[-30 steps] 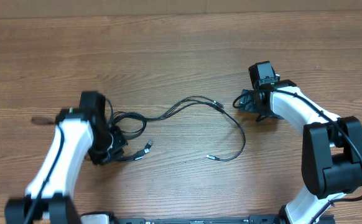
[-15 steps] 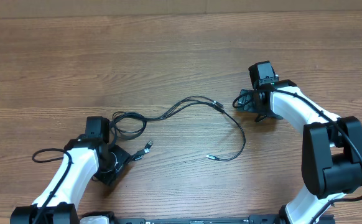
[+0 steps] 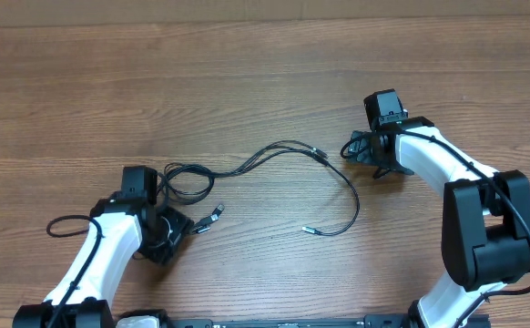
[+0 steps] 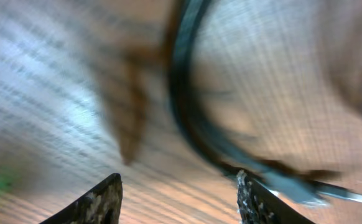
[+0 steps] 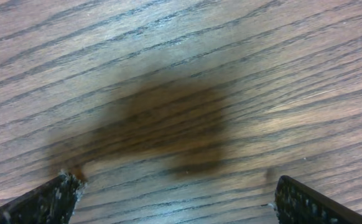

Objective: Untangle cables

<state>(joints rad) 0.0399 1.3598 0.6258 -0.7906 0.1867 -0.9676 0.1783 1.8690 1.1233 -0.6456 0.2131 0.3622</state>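
The thin black cables are lying across the middle of the brown wood-grain desk. Their left end is bunching into a small knot of loops. From there two strands are running right, side by side, to a silver-tipped plug. Another strand is curving down and back to a second small plug.

The left claw is sitting just below the knot, close to a loose silver-tipped plug. In the left wrist view the left claw is showing its fingers apart with nothing between them. A blurred black cable is lying on the wood just ahead of them.

The right claw is sitting near the right-hand plug without touching it. In the right wrist view the right claw is standing wide apart over bare wood.

A broad band of wood is stretching between the cables and the desk's far edge. More wood is lying between the cables' right curve and the right arm. A thicker black cord is looping out beside the left arm.
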